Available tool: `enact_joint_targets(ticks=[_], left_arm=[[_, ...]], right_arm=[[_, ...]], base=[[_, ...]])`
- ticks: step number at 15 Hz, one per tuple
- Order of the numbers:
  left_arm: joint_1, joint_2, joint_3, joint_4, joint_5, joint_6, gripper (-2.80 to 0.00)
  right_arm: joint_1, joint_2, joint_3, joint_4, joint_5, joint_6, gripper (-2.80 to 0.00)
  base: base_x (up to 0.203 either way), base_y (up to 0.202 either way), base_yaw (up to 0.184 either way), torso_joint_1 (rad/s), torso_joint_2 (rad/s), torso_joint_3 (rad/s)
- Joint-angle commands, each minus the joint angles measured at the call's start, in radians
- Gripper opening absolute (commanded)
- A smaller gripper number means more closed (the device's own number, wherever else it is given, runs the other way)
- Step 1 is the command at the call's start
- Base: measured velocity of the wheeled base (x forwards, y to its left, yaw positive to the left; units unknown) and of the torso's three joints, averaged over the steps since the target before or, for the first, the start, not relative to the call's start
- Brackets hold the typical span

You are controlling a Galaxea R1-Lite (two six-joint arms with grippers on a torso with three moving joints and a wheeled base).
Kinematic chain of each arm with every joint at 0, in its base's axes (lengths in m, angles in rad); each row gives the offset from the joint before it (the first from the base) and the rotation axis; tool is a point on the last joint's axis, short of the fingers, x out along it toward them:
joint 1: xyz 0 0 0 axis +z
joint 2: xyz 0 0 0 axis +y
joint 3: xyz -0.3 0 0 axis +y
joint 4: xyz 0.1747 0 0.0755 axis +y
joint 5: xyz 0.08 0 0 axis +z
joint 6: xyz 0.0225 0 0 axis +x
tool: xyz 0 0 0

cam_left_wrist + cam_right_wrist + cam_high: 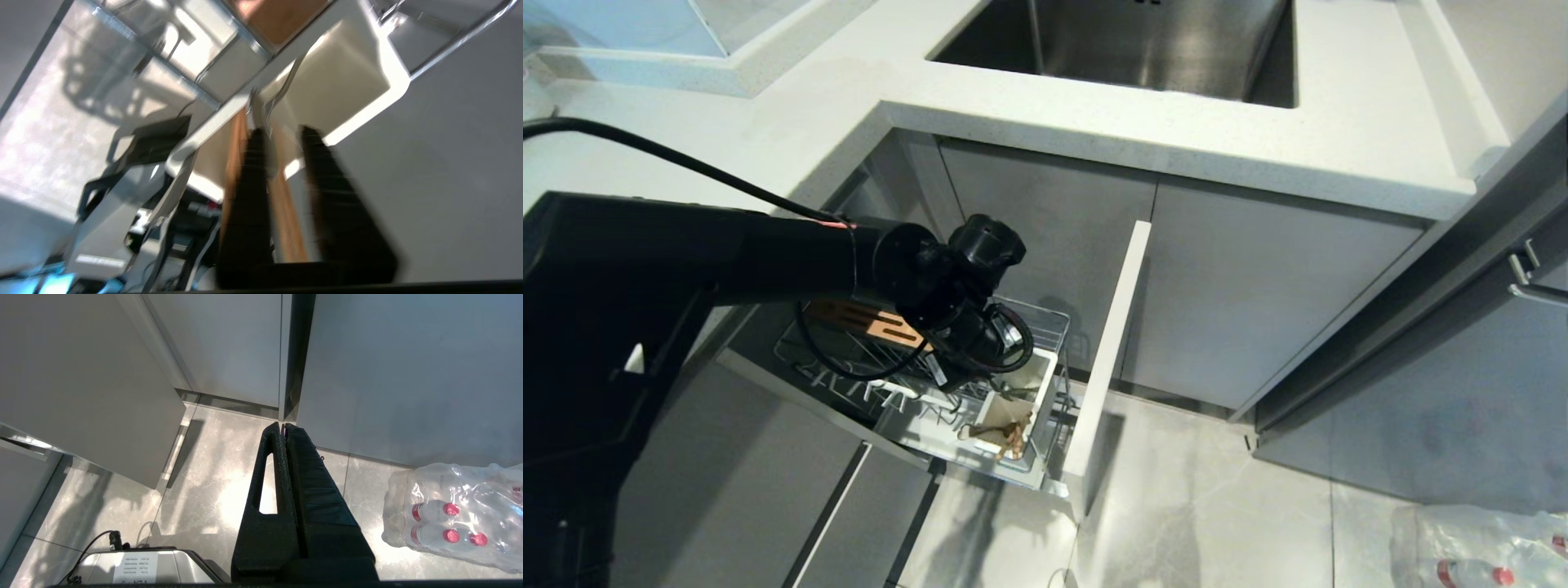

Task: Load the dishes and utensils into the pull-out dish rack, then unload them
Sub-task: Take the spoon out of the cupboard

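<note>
Above one white utensil cup (347,77), left fingers (249,179) narrowly apart, right fingers (286,457) closed.

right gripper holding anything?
No. In the right wrist view the right gripper hangs over the floor with its fingers pressed together and nothing between them.

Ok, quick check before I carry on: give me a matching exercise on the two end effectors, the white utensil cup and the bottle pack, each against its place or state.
Things:
1. left end effector
2. right end effector
3. white utensil cup
4. bottle pack

Places or states:
A. lying on the floor
B. fingers shut, hanging above bare tiles
C. fingers apart, at the cup's mouth
D. seated in the pull-out dish rack

Pairs: 1-C, 2-B, 3-D, 4-A.
</note>
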Motion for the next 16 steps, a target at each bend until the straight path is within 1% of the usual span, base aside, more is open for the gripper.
enact_joint_targets(ticks=[1, 2, 5, 9, 11, 14, 16], left_arm=[[0.005, 0.023, 0.001, -0.024, 0.005, -0.006, 0.0], [0.012, 0.027, 0.001, -0.045, 0.009, -0.006, 0.0], [0.018, 0.041, -0.002, -0.049, 0.012, -0.008, 0.0], [0.018, 0.04, -0.005, -0.041, 0.054, -0.016, 0.0], [0.014, 0.041, -0.005, -0.038, 0.063, -0.062, 0.0], [0.006, 0.055, -0.008, -0.02, 0.043, -0.07, 0.0], [0.003, 0.068, -0.016, -0.019, 0.024, -0.091, 0.0]], right_arm=[[0.0, 0.0, 0.0, 0.0, 0.0, 0.0, -2.8], [0.0, 0.0, 0.0, 0.0, 0.0, 0.0, -2.8], [0.0, 0.0, 0.0, 0.0, 0.0, 0.0, -2.8], [0.0, 0.001, 0.0, 0.0, 0.0, 0.0, -2.8], [0.0, 0.001, 0.0, 0.0, 0.0, 0.0, -2.8], [0.0, 0.0, 0.0, 0.0, -0.001, 0.0, -2.8], [0.0, 0.0, 0.0, 0.0, 0.0, 0.0, -2.8]], base=[[0.0, 0.0, 0.0, 0.0, 0.0, 0.0], [0.0, 0.0, 0.0, 0.0, 0.0, 0.0], [0.0, 0.0, 0.0, 0.0, 0.0, 0.0], [0.0, 0.0, 0.0, 0.0, 0.0, 0.0], [0.0, 0.0, 0.0, 0.0, 0.0, 0.0], [0.0, 0.0, 0.0, 0.0, 0.0, 0.0], [0.0, 0.0, 0.0, 0.0, 0.0, 0.0]])
